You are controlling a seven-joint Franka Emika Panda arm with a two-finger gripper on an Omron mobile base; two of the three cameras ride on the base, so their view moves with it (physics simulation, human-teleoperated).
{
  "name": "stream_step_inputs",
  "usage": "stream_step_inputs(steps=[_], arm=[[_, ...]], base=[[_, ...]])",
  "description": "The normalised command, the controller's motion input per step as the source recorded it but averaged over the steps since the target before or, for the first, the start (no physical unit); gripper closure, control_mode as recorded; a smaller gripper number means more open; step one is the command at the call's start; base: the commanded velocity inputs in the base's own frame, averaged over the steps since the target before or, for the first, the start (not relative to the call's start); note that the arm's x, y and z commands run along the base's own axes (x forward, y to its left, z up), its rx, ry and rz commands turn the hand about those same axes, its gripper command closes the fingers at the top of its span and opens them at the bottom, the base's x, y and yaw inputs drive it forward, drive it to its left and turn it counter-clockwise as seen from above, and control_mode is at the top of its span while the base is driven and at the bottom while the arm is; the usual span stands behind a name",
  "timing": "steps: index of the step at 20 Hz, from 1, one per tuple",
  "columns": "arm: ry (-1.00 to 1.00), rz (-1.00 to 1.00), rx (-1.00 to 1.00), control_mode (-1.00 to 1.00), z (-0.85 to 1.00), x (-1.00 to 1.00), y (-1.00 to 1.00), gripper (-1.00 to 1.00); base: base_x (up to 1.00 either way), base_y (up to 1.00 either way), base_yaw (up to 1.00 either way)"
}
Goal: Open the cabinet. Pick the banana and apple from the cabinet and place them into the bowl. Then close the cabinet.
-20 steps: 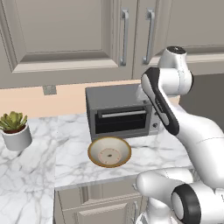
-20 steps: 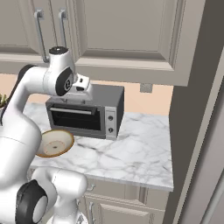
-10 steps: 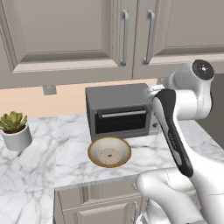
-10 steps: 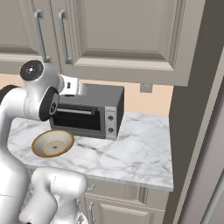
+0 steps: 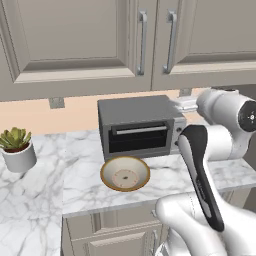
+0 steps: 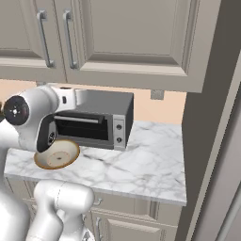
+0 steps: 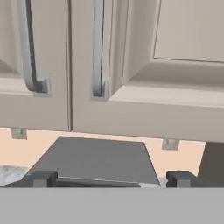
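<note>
A: How are the gripper [image 7: 108, 178] fingers [image 7: 41, 178] sitting?

B: They're standing wide apart, gripping nothing and touching nothing, hanging just above the grey toaster oven [image 5: 137, 126].

A: Any writing showing?

B: Nothing readable; the oven's control panel is too small to tell.

A: The cabinet [image 7: 144, 87]?

B: Both doors are sitting shut, handles [image 7: 98, 52] side by side ahead of the hand. The bowl [image 5: 125, 173] is resting on the marble counter [image 6: 141, 164] before the oven.

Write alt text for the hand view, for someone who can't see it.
Closed taupe cabinet doors seen from just below, with two vertical grey bar handles ending above the doors' lower edge. Beneath them is the flat dark grey top of the toaster oven, with the open gripper and its two dark fingertips at the bottom.
</note>
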Motion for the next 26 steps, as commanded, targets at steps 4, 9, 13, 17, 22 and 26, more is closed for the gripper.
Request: stream_step_inputs(steps=[4, 9, 13, 17, 22, 26], arm=[[-0.3, 0.0, 0.0, -1.0, 0.62, -0.21, 0.0, -1.0], [-0.08, 0.0, 0.0, -1.0, 0.46, 0.0, 0.0, -1.0], [-0.01, 0.01, 0.0, -1.0, 0.43, 0.0, 0.0, -1.0], [-0.07, 0.03, 0.0, -1.0, 0.48, 0.0, 0.0, -1.0], [-0.11, 0.03, 0.0, -1.0, 0.14, 0.0, 0.0, -1.0], [-0.09, 0.01, 0.0, -1.0, -0.02, 0.0, 0.0, -1.0]], base=[[0.0, 0.0, 0.0], [0.0, 0.0, 0.0], [0.0, 0.0, 0.0], [0.0, 0.0, 0.0], [0.0, 0.0, 0.0], [0.0, 0.0, 0.0]])
